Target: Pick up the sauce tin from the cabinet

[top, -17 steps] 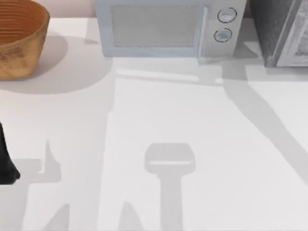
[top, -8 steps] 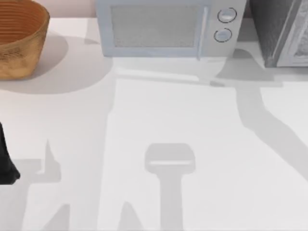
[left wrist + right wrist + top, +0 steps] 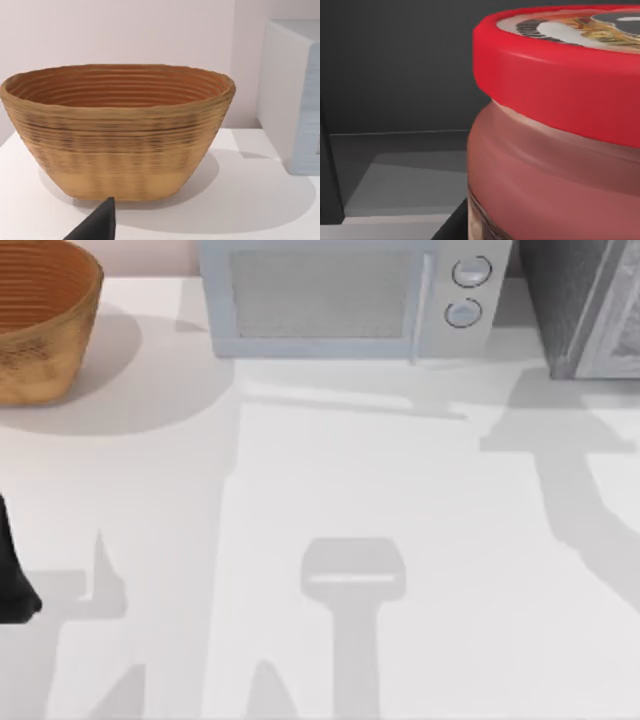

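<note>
Dark cabinet (image 3: 395, 65) interior, sauce tin (image 3: 555, 150) close at right hand; grip untellable

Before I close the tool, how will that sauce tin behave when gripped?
The sauce tin looks rigid, so it should hold its shape. Its smooth rounded wall may slip under a light squeeze. The overhanging red lid could catch the fingers if it slides. Standing upright in the dark cabinet, it might tip if nudged.

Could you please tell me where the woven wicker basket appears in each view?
Top view: the tan woven wicker basket at the far left of the white table, left of the light blue-grey microwave.
Left wrist view: the basket straight ahead.
Right wrist view: the red-lidded sauce tin, close up.
Shared landmark: the microwave beside the basket.
</note>
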